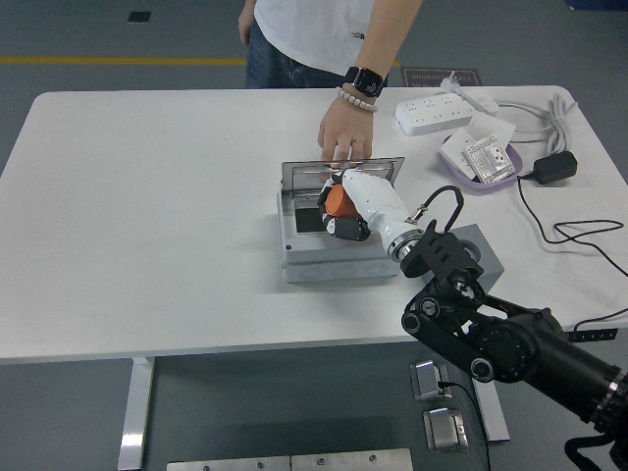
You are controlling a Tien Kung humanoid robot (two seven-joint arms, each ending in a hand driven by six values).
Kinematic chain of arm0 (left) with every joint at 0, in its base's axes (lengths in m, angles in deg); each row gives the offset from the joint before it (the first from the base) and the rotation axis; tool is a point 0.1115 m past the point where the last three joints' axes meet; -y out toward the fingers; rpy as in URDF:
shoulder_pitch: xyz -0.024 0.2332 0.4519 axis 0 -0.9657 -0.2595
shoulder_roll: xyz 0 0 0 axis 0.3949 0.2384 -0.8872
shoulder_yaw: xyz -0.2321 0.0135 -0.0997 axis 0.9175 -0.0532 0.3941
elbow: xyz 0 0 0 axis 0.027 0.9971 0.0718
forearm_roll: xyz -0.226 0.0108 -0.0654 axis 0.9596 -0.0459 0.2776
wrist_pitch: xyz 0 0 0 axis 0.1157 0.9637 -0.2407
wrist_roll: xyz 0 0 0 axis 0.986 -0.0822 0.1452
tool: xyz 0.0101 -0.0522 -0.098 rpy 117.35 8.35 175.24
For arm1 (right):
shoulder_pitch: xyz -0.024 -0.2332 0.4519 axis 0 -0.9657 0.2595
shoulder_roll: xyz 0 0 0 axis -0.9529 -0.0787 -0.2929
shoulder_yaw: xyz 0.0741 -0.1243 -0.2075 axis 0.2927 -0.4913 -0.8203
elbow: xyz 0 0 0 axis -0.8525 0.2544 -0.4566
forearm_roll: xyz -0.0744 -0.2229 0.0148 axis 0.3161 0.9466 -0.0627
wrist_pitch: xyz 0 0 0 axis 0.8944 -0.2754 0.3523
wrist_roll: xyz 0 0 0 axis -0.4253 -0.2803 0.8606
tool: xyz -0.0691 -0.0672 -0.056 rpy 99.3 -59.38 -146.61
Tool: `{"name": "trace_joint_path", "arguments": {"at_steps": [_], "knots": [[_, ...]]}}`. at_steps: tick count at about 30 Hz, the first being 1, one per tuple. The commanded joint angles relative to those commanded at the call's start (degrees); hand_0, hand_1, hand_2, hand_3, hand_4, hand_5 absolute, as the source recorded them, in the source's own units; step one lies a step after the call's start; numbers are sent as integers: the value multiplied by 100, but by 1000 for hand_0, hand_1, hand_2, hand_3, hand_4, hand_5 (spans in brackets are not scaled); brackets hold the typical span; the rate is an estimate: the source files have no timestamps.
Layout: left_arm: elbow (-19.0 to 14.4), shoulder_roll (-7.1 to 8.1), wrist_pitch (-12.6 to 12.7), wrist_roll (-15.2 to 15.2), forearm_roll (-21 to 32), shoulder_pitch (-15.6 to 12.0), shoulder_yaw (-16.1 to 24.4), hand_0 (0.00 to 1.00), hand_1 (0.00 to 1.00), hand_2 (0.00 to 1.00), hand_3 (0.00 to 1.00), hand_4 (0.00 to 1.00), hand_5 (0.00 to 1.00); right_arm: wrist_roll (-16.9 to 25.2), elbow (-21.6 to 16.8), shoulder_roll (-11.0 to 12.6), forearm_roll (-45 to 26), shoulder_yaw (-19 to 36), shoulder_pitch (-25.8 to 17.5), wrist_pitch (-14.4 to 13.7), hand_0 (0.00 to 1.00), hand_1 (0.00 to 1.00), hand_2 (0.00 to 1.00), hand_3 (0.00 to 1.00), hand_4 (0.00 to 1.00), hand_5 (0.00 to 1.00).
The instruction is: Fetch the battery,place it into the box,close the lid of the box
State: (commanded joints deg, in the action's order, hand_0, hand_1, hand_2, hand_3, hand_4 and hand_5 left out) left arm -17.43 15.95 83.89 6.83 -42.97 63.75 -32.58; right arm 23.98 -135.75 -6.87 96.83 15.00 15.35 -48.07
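My right hand [345, 208] sits mid-frame over the open box [339, 257], fingers curled round the orange battery [336, 201]. It looks rigid, smooth, likely slippery; I'd grip its sides.

matt grey plastic box [339, 263], see-through plastic lid [304, 173], smooth white table [147, 196].

Robot right arm, extended from the lower right.
Right hand [345, 208]: white shell, black fingers [347, 229] curled downward; orange part showing at the palm.
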Motion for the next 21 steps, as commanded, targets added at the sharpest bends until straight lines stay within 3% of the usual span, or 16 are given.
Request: {"name": "trace_joint_path", "arguments": {"at_steps": [1, 2, 7, 8, 13, 14, 19, 20, 21], "knots": [[0, -1, -1, 0, 0, 0, -2, 401, 561, 511, 483, 2, 2, 8, -2, 0, -10, 9, 0, 0, 191, 245, 250, 241, 2, 2], [0, -2, -2, 0, -2, 1, -3, 401, 561, 511, 483, 2, 2, 19, -5, 0, -24, 21, 0, -4, 215, 260, 266, 262, 69, 9], [0, -3, -5, -2, -11, 6, 0, 401, 561, 511, 483, 2, 2, 60, -16, 3, -78, 50, 0, -30, 215, 260, 266, 262, 69, 9], [0, -5, -6, -3, -17, 5, 5, 400, 561, 511, 483, 2, 2, 69, -17, 4, -85, 53, -1, -38, 259, 319, 326, 345, 302, 110], [0, -6, -8, -9, -40, -3, 21, 400, 561, 511, 483, 2, 2, 105, -14, 4, -140, 57, -13, -87, 259, 319, 326, 345, 302, 110], [0, -6, -8, -10, -45, -4, 25, 401, 563, 511, 484, 2, 2, 108, -13, 4, -149, 56, -15, -92, 451, 475, 487, 553, 534, 260], [0, -6, -10, -9, -47, -1, 19, 401, 563, 511, 484, 2, 2, 135, -7, -6, -192, 57, -24, -114, 451, 475, 487, 553, 534, 260], [0, -7, -10, -9, -47, 0, 18, 400, 562, 511, 483, 2, 2, 141, -7, -8, -196, 58, -23, -120, 513, 507, 512, 563, 548, 334], [0, -8, -11, -12, -52, 2, 21, 400, 562, 511, 483, 2, 2, 147, -7, -10, -202, 60, -23, -128, 513, 507, 512, 563, 548, 334]]}}
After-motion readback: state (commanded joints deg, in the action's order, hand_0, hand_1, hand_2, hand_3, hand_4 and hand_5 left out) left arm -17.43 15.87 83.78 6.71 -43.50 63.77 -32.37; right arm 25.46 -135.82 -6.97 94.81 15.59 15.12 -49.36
